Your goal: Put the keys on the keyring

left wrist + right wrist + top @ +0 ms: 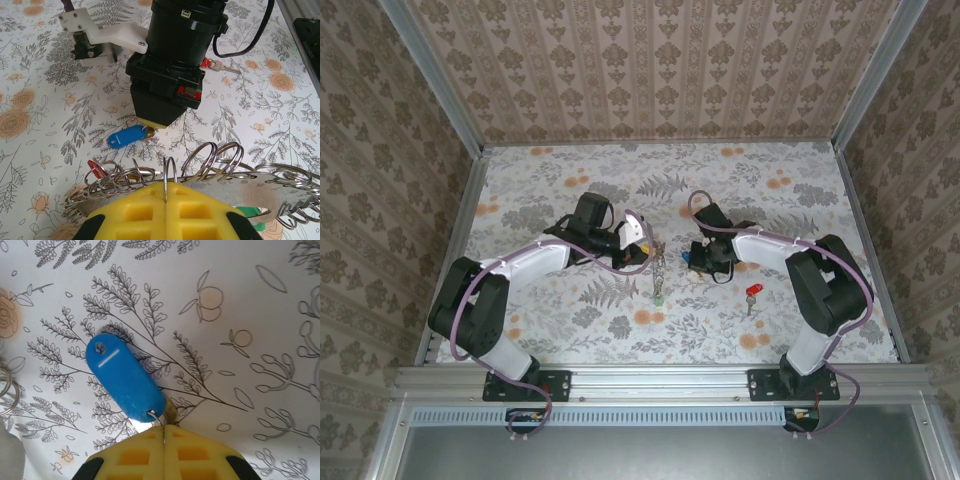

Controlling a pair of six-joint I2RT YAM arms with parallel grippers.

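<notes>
Right tool (164, 429) tight on blue key (125, 377), head up-left; left tool (165, 186) tight on keyring (220, 175)

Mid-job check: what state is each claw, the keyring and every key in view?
keyring: pinched in the left claw, loops fanned out.
blue key: held at its ring end, apart from the keyring.
loose red key: lying on the table, untouched.
green key: at the loops; threading unclear.
second red key: among the loops; threading unclear.
left claw: shut on the keyring.
right claw: shut on the blue key's small ring.
</notes>
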